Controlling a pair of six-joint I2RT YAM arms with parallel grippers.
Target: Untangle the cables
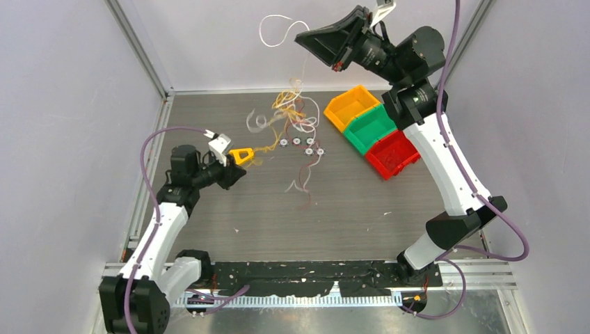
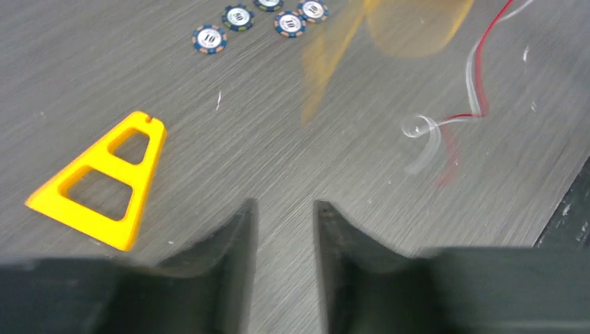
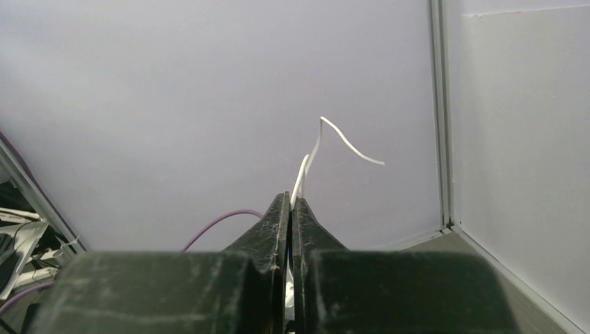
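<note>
The cables lie in a tangled yellow-orange and white bundle (image 1: pixel 289 111) at the back middle of the table. A loose red and white strand (image 1: pixel 305 179) lies nearer and also shows in the left wrist view (image 2: pixel 445 125). My right gripper (image 1: pixel 303 35) is raised high above the bundle and shut on a white cable (image 3: pixel 327 136). That cable loops past the fingertips (image 1: pixel 277 31) and hangs down to the bundle. In the right wrist view the right gripper (image 3: pixel 291 198) has its jaws pressed together on it. My left gripper (image 1: pixel 238 172) (image 2: pixel 284 205) is open and empty, well above the table.
A yellow triangular piece (image 1: pixel 242 154) (image 2: pixel 104 184) lies just behind my left fingers. Several poker chips (image 1: pixel 300 144) (image 2: pixel 240 17) lie at the front edge of the bundle. Yellow (image 1: pixel 351 106), green (image 1: pixel 371 127) and red (image 1: pixel 392 154) bins stand at the back right.
</note>
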